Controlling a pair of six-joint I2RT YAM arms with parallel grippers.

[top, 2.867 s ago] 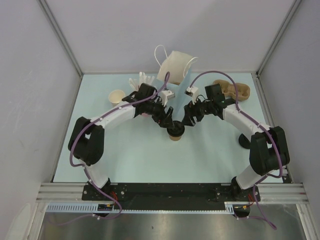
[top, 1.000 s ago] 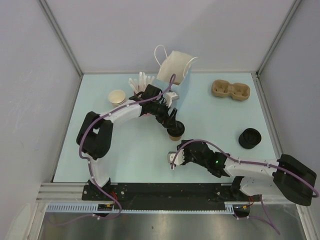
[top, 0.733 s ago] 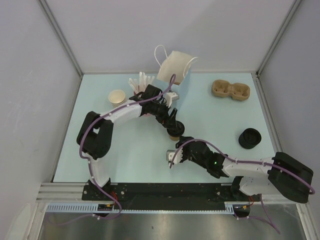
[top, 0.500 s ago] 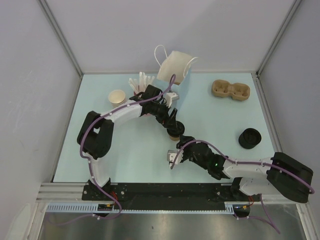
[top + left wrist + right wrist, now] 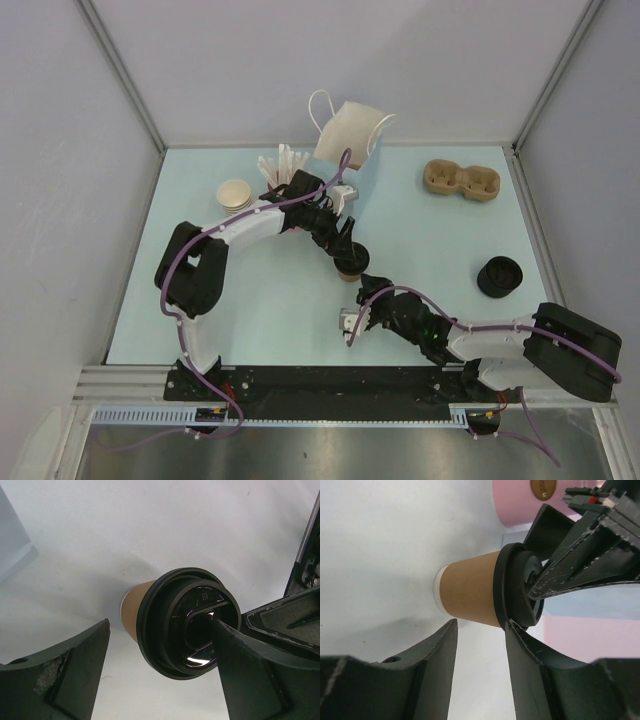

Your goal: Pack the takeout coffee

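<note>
The takeout coffee (image 5: 349,265) stands upright mid-table, a kraft-brown cup with a black lid (image 5: 187,622). My left gripper (image 5: 345,248) hangs open over it. In the left wrist view one finger (image 5: 250,675) overlaps the lid's edge, and the other finger (image 5: 75,670) stands clear of the cup with a gap. My right gripper (image 5: 368,288) lies low on the cup's near side, open, with nothing between its fingers. In the right wrist view the right gripper (image 5: 481,625) sits just short of the coffee (image 5: 470,590), and one fingertip (image 5: 515,630) reaches the lid's rim.
A white paper bag (image 5: 350,130) stands at the back. White straws (image 5: 280,160) and a stack of tan cups (image 5: 235,193) sit back left. A cardboard cup carrier (image 5: 461,181) is back right, with black lids (image 5: 499,276) on the right. A pink cup (image 5: 520,500) stands behind the coffee.
My right arm has left the cup's right side, swung low to its near side and edged slightly back from the cup. The left gripper has stayed open over the lid.
</note>
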